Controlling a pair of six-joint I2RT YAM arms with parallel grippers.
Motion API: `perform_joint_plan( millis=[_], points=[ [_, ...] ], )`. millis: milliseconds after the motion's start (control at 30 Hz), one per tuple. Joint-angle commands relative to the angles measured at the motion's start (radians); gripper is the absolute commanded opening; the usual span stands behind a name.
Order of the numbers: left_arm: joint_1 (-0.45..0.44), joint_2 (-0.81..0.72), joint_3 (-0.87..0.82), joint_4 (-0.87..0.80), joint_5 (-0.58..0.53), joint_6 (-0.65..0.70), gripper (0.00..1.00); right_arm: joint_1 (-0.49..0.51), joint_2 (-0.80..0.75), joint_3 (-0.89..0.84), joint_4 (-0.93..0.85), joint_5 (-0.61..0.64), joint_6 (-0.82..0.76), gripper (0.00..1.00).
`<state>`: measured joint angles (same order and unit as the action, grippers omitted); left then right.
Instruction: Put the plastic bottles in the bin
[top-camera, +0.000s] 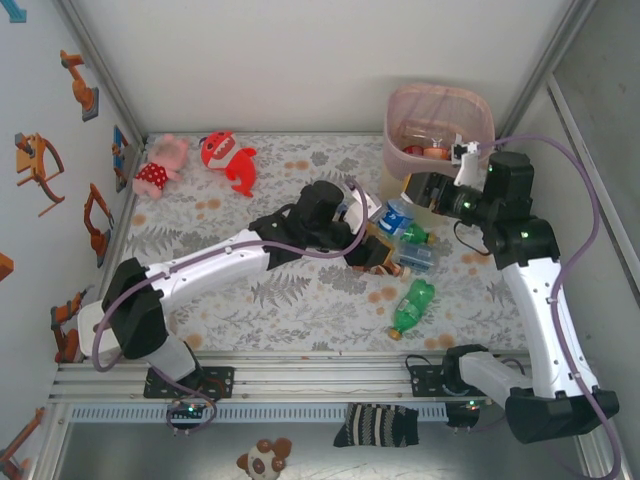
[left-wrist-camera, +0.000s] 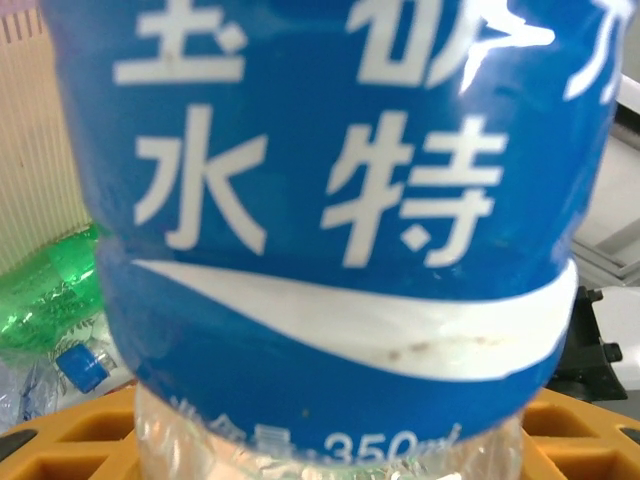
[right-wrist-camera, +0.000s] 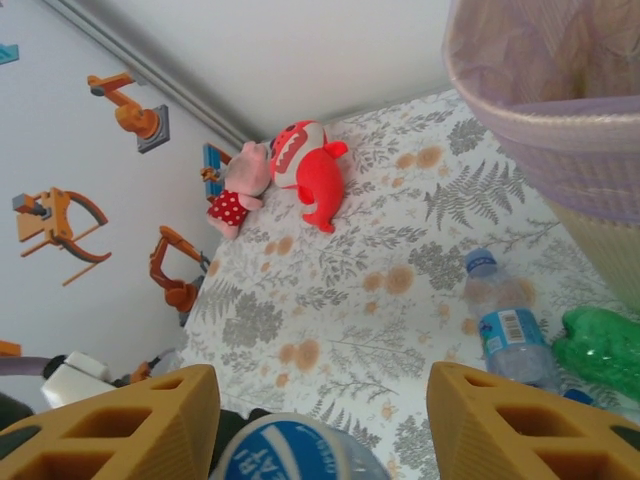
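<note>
My left gripper (top-camera: 372, 248) reaches to the middle of the table and is partly open around a plastic bottle with a blue label (left-wrist-camera: 330, 230). The bottle stands between its yellow fingers (left-wrist-camera: 60, 440). My right gripper (top-camera: 418, 190) hangs beside the pink-rimmed bin (top-camera: 440, 90). It is open (right-wrist-camera: 322, 375), and the end of a blue-labelled bottle (right-wrist-camera: 290, 450) shows low between its fingers, apart from the right one. More bottles lie near the bin: a clear one with a blue cap (right-wrist-camera: 505, 325), a green one (right-wrist-camera: 600, 350), and another green one (top-camera: 412, 305) nearer the front.
Two plush toys, one pink (top-camera: 160, 165) and one red (top-camera: 228, 158), lie at the back left. The bin's cream wall (left-wrist-camera: 35, 150) stands close to my left gripper, with a crushed green bottle (left-wrist-camera: 50, 290) at its foot. A striped sock (top-camera: 378, 425) lies in front of the rail.
</note>
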<state>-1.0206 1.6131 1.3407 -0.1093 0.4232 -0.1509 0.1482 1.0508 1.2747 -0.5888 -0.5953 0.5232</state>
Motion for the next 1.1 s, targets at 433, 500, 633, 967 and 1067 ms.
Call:
perform_joint_plan(
  millis=[433, 500, 633, 967, 1067],
  points=[
    [0.013, 0.018, 0.056, 0.024, 0.019, 0.011, 0.57, 0.005, -0.003, 0.040, -0.018, -0.015, -0.011, 0.32],
    [0.014, 0.017, 0.055, 0.027, 0.013, 0.007, 0.58, 0.004, -0.005, 0.043, -0.018, -0.015, -0.009, 0.30],
    [0.020, 0.006, 0.051, 0.039, 0.012, -0.002, 0.60, 0.004, -0.008, 0.049, -0.017, -0.003, -0.003, 0.26],
    [0.042, -0.084, -0.032, 0.074, -0.024, 0.006, 0.74, 0.005, 0.022, 0.149, -0.039, 0.220, -0.013, 0.24],
    [0.052, -0.128, -0.071, 0.072, -0.054, 0.011, 0.75, 0.005, 0.075, 0.253, -0.079, 0.324, -0.064, 0.24]
  ],
)
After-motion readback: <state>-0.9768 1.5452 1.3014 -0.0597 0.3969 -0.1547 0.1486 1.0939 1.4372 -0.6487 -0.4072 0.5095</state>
